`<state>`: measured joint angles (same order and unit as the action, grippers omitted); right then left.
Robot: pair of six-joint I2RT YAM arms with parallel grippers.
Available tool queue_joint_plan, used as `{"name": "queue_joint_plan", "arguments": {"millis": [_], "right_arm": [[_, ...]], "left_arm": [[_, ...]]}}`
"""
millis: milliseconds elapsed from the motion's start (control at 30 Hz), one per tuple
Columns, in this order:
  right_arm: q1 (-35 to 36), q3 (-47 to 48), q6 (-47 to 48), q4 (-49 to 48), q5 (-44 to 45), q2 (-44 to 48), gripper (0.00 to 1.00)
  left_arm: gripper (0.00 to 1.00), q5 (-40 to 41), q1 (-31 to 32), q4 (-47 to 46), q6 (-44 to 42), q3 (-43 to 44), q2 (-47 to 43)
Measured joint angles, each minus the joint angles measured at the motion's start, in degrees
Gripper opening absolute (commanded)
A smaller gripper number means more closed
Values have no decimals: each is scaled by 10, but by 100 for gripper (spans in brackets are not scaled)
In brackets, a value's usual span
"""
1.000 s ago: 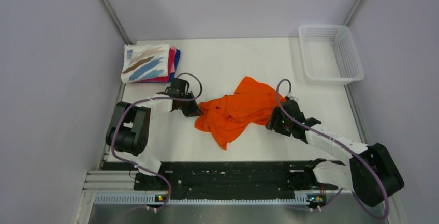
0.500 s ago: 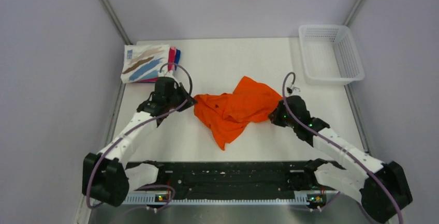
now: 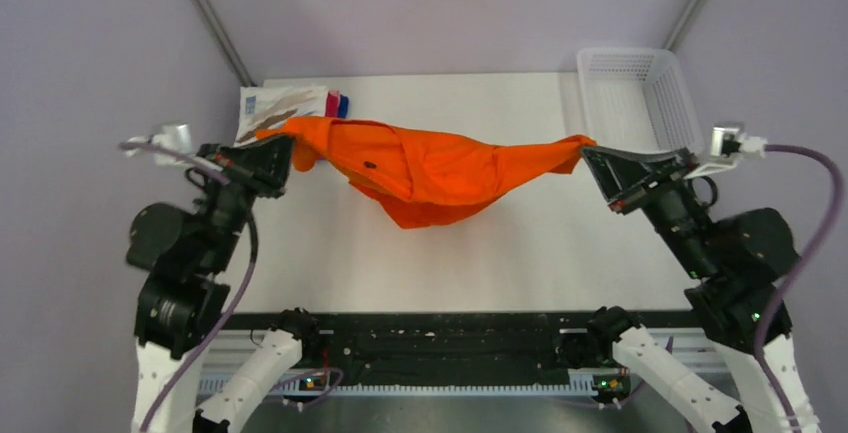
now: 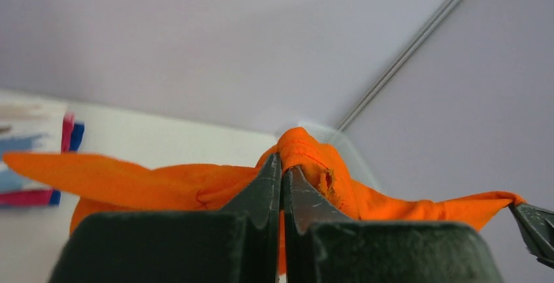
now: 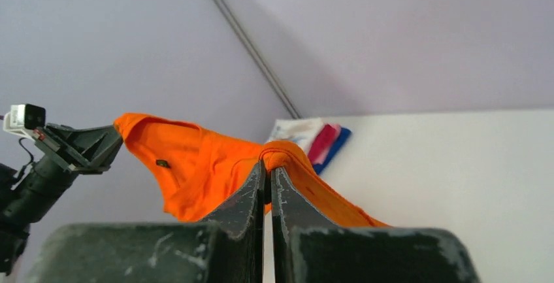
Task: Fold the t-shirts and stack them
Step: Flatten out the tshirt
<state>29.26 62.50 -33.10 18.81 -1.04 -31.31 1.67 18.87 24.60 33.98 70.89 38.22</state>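
An orange t-shirt (image 3: 430, 168) hangs stretched in the air between both grippers, sagging in the middle above the table. My left gripper (image 3: 283, 145) is shut on its left end; in the left wrist view the jaws (image 4: 282, 168) pinch an orange fold (image 4: 307, 155). On the right end my right gripper (image 3: 590, 153) is shut too, its jaws (image 5: 268, 168) pressed on cloth (image 5: 196, 165). A stack of folded t-shirts (image 3: 285, 103), white print over pink and blue, lies at the table's back left corner, partly hidden behind the orange shirt.
A white mesh basket (image 3: 640, 103) stands at the back right corner of the white table (image 3: 460, 243). Both arms are raised high, one at each side. Grey walls close in the left, back and right.
Both arms have risen and swung outward, lifting the orange t-shirt off the table and pulling it taut between them. The right gripper closed on the shirt's edge.
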Motion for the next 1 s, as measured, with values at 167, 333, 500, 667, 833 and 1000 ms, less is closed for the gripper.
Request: {"name": "queue_joint_plan", "arguments": {"millis": [167,333,500,667,833,1000], "right_arm": [[0,104,11,-15,-64,7,0],[0,214,26,-19,-109,-23,0],[0,286,53,-19,-90,-62,0],[0,306,86,-11,-13,-123,0],[1,265,103,-9,120,-219,0],[-56,188,93,-27,178,-357,0]], "left_arm": [[0,-13,0,-10,-31,105,-47],[0,-54,0,-10,-50,188,-36],[0,-68,0,-15,-61,236,1],[0,-55,0,-23,-72,240,75],[0,34,0,-60,-76,147,160],[0,131,-13,-68,-72,83,322]]}}
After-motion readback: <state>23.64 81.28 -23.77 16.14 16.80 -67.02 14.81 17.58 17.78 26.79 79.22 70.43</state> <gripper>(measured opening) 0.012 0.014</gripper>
